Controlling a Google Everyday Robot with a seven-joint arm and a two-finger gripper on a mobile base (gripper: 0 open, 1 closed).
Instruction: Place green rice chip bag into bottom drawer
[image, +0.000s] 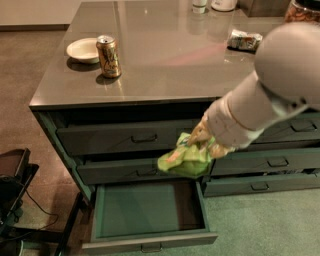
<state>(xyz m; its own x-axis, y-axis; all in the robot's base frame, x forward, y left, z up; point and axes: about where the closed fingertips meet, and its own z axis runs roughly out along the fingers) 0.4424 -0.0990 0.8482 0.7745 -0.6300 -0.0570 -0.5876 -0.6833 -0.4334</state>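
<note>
The green rice chip bag (186, 159) is a crumpled lime-green bag with a small orange patch. It hangs in the air in front of the middle drawer, just above the back of the open bottom drawer (147, 210). My gripper (204, 141) is shut on the bag's upper right edge, and my pale arm reaches down from the upper right. The bottom drawer is pulled out, with a teal-green inside and nothing in it. Its handle (151, 246) shows at the front edge.
A gold soda can (108, 56) and a white bowl (83, 49) stand on the grey counter top at the left. A small silvery packet (243, 39) lies at the back right. Closed drawers of a right-hand stack (265, 162) sit beside the open one. Dark equipment (12, 185) stands at the far left.
</note>
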